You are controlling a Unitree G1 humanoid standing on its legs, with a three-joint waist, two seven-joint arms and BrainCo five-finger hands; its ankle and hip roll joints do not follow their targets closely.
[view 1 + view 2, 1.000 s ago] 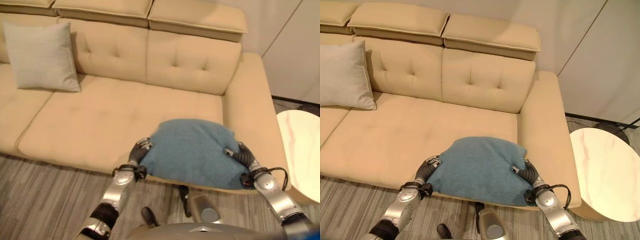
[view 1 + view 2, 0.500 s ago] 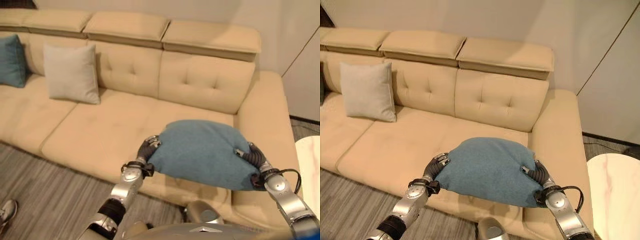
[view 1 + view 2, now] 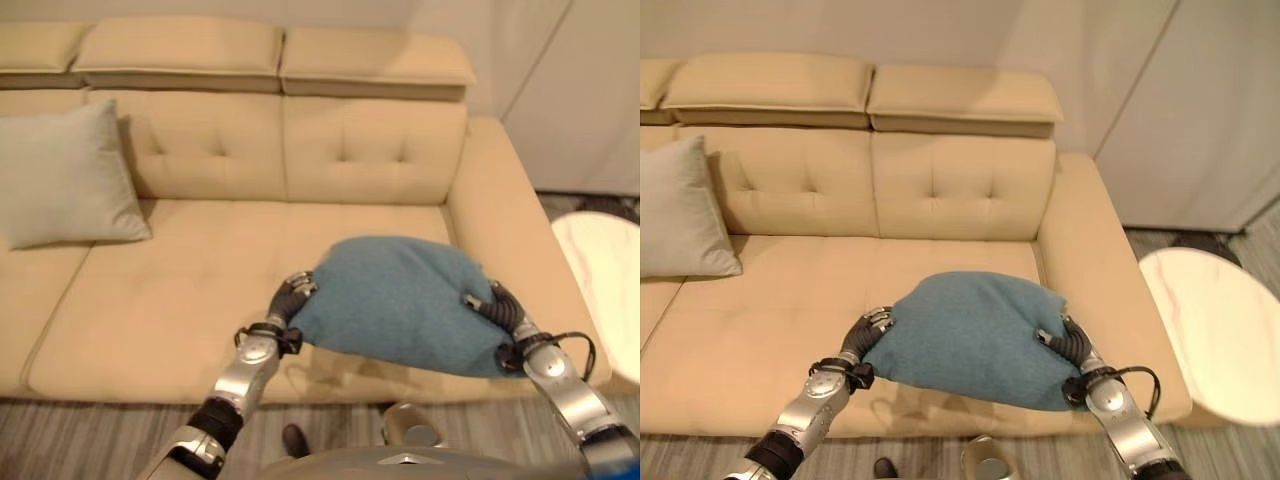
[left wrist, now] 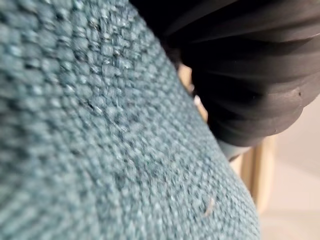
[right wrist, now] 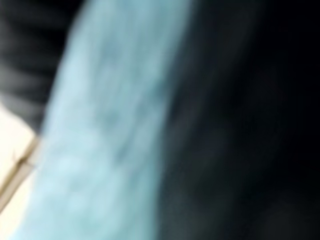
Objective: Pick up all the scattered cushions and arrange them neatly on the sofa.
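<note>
Now carrying: teal cushion over the seat

I have the teal cushion (image 3: pixel 400 305) pinched between left hand (image 3: pixel 294 297) and right hand (image 3: pixel 493 305), fingers curled on its edges, above the sofa (image 3: pixel 200 290). Next I'd set it upright beside the grey cushion (image 3: pixel 65 180).

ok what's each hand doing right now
Left hand: shut on the blue cushion.
Right hand: shut on the same cushion, opposite side.

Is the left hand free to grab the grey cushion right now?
Probably not: the left hand and right hand are clamped on the blue cushion, and the grey cushion leans well off to its left.
</note>
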